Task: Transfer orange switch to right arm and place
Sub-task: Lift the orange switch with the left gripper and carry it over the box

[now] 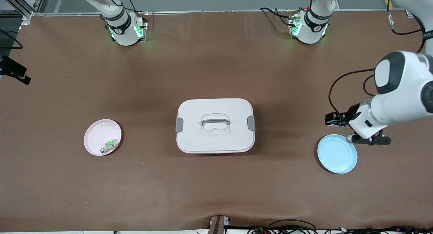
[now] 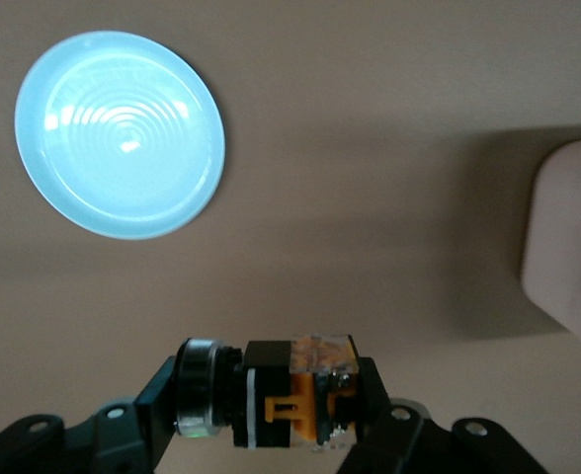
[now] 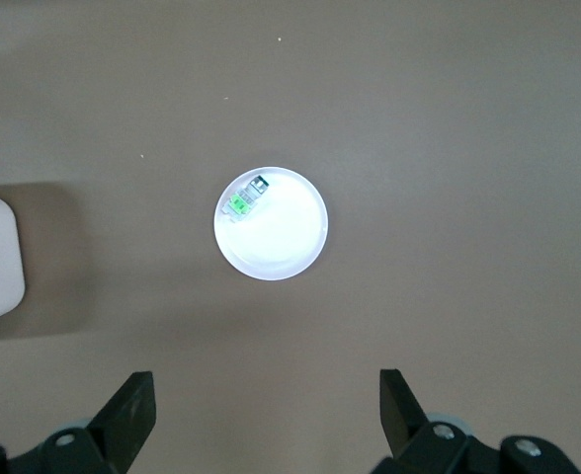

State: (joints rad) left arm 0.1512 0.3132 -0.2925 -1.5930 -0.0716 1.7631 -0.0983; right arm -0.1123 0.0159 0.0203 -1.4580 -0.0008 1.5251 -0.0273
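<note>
While gripping the orange switch (image 2: 295,393), hovering up in the air, left gripper (image 2: 271,420) clamped tight on it.

Sitting closest to the front camera at the left arm's end, a blue plate (image 1: 337,154), bare, with the left gripper (image 1: 333,120) hanging just beside its rim over the table, the switch pinched between both fingers (image 2: 374,390). Resting mid-table, a white lidded box (image 1: 215,125). Lying at the right arm's end, a pink plate (image 1: 102,137) carrying a small green-and-clear component (image 1: 109,145). Floating high over that plate, the right gripper (image 3: 268,410), jaws spread wide and gripping nothing.
</note>
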